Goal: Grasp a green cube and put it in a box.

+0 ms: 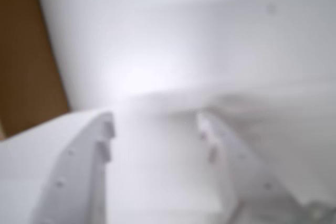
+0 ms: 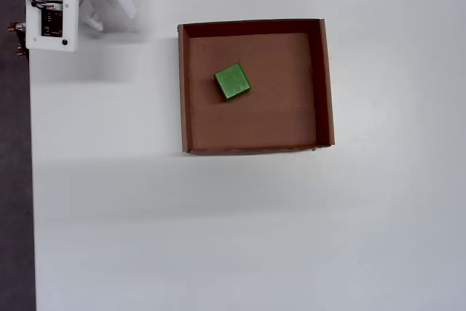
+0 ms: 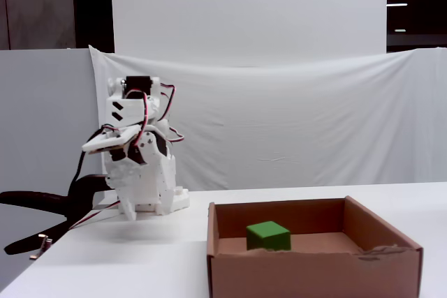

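Green cube [image 2: 232, 81] inside box [image 2: 326, 85]; pincer [image 1: 157, 129] apart.

A makeshift robotics lab is showing here: a white cloth backdrop [image 3: 293, 123] is hanging behind a bare white bench [image 2: 218, 231], where a small wired arm [image 3: 136, 158] is sitting clamped.

No legible text; wrist view blurred.

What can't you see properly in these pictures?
- Wrist view: everything is blurred; the gripper fingers look apart, and the table beyond shows no detail.
- Overhead view: the arm is cut off by the top-left edge.
- Fixed view: the box front wall hides the green cube base.
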